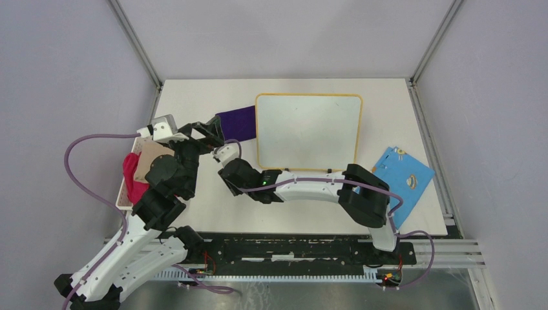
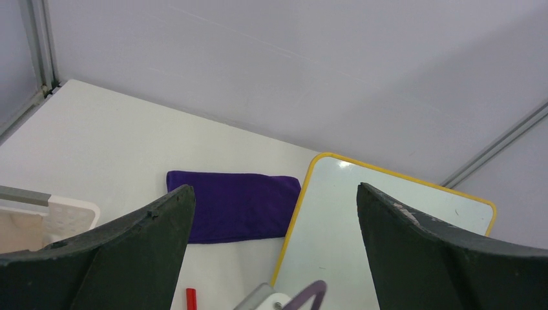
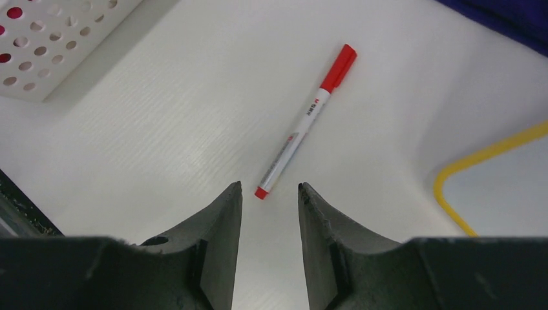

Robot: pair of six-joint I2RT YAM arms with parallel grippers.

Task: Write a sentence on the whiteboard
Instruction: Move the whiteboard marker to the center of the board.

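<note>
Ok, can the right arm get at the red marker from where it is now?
Probably yes. The red marker lies flat on the bare table just ahead of the right gripper, its near end almost at the gap between the parted fingertips. The whiteboard and basket sit off to the sides.
</note>
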